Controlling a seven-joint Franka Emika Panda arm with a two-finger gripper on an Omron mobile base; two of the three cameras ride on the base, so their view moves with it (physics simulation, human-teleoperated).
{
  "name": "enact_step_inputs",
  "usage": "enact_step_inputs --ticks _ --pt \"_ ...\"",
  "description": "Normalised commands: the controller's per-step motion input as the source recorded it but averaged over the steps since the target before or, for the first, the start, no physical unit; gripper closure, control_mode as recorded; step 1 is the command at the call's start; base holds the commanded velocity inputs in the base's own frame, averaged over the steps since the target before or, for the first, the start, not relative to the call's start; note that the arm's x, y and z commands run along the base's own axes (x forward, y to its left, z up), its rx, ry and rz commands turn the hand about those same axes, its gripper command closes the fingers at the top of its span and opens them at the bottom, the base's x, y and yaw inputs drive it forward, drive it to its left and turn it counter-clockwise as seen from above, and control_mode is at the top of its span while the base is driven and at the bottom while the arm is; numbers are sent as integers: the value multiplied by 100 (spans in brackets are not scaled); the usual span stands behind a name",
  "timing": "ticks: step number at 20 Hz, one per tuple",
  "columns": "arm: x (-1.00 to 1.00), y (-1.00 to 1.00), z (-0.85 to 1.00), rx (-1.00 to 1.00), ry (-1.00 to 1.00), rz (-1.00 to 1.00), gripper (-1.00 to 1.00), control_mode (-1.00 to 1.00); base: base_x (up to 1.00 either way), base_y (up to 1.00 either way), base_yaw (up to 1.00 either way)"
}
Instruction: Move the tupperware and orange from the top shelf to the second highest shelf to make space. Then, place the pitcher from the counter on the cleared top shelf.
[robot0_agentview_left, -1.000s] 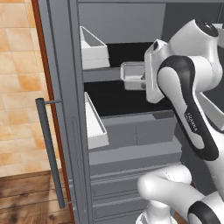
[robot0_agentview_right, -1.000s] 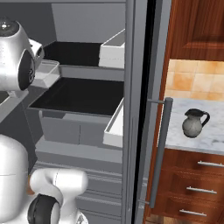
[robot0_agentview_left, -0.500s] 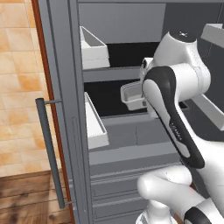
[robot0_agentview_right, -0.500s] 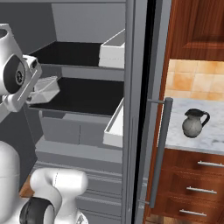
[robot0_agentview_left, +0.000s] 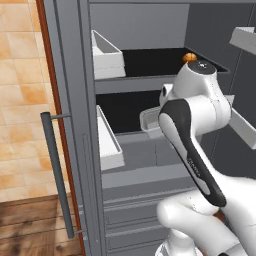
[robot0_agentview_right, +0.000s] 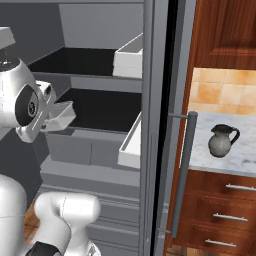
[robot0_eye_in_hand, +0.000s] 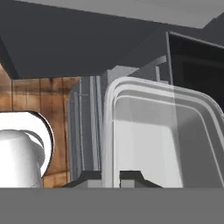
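Two white bins at the left of the open fridge in the left base view, just right of the grey door handle (robot0_agentview_left: 57, 175): both mounted (robot0_agentview_left: 106, 54) on the side, in front of the shelves. Further right, the tupperware (robot0_agentview_left: 149, 120) at the front edge of the second highest shelf, partly hidden behind the white arm. Right again and higher, the orange (robot0_agentview_left: 189, 57) resting on the top shelf near its right end, well apart from the tupperware. In the right base view, from the left: tupperware tilted, open side turned up and to the left, held out at the front of the second highest shelf; unclear whether touching the board. Then both black shelf boards, the two bins against the right wall, the door handle, and far right the pitcher (robot0_agentview_right: 221, 141) upright on the marble worktop (robot0_agentview_right: 245, 155), handle to the right. In the hand view, claw (robot0_eye_in_hand: 112, 176) closed on the tupperware, gripping its rim, one dark fingertip on each side of the near wall.
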Motion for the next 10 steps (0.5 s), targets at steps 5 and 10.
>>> enact_step_inputs --ticks 5,10 --pt "34 -10 -32 1 -11 0 100 -100 0 0 0" --pt "47 0 -15 5 -10 0 100 -100 0 0 0"
